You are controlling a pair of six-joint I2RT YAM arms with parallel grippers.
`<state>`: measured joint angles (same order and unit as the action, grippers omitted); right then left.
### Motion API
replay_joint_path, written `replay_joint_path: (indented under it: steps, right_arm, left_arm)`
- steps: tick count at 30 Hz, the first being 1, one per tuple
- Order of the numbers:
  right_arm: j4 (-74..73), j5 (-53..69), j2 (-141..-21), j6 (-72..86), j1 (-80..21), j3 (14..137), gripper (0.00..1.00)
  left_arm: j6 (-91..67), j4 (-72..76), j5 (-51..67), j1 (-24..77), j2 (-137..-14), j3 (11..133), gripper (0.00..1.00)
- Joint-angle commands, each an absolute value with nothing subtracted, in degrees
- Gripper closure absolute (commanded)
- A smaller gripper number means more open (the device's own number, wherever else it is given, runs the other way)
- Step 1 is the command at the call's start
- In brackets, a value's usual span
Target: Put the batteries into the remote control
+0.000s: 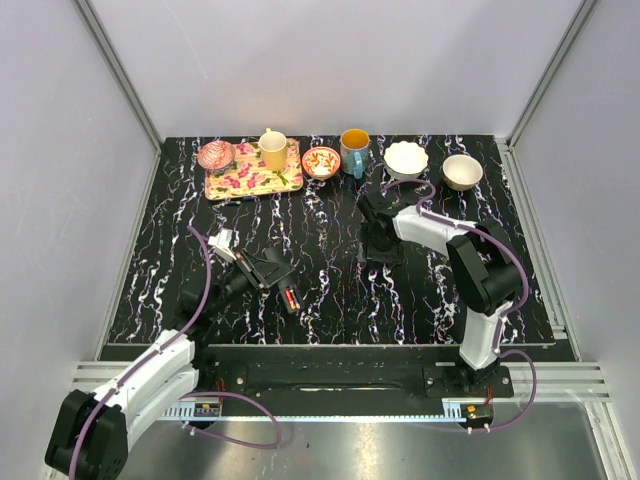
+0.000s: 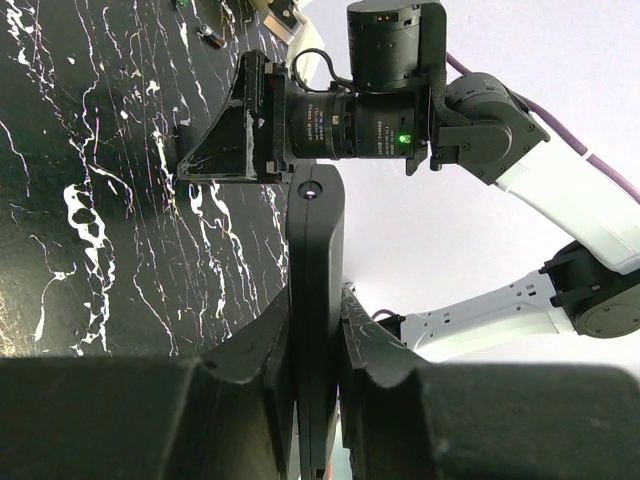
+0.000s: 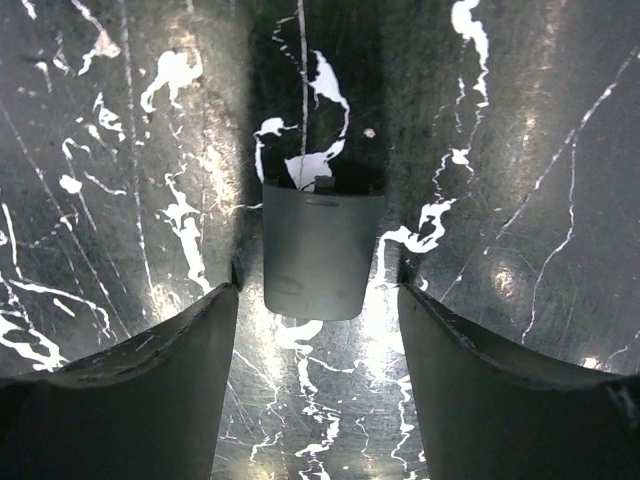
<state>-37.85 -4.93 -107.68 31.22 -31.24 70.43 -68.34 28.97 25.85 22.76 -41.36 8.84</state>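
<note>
My left gripper [image 1: 268, 272] [image 2: 315, 300] is shut on the remote control [image 2: 315, 230], a slim black bar held on edge between the jaws. In the top view the remote control [image 1: 290, 298] shows a small red mark beside the gripper, left of the table's middle. A small black curved cover [image 3: 322, 250] lies flat on the marbled table. My right gripper [image 1: 380, 250] [image 3: 318, 300] hangs low over it, open, with one finger on each side and a gap to both. I can make out batteries in the top view.
Along the far edge stand a floral tray [image 1: 253, 178] with a yellow cup [image 1: 272, 150], a pink bowl [image 1: 215, 155], a red patterned bowl [image 1: 321, 162], a blue mug [image 1: 354, 150] and two white bowls [image 1: 406, 160] [image 1: 462, 172]. Walls enclose the table.
</note>
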Motion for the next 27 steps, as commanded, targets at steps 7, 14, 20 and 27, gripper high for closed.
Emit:
replay_joint_path:
  steps: [7,14,20,27]
  right_arm:
    - [-38.41,-8.80,-114.34,37.62,-31.82,70.49,0.39]
    - [-37.35,-6.86,-114.87,35.86,-31.82,68.73,0.54]
    - [-37.79,-7.38,-115.84,33.75,-31.82,68.03,0.51]
    - [-39.11,-9.05,-116.89,31.73,-31.73,69.43,0.42]
  left_arm:
    - [-67.94,33.22,25.93,22.85,-41.13,10.11,1.00]
    - [-68.11,34.19,26.28,22.85,-41.57,10.02,1.00]
    - [-68.20,34.28,26.02,22.94,-41.57,9.84,1.00]
    - [-68.20,34.19,25.58,22.85,-41.84,9.58,1.00]
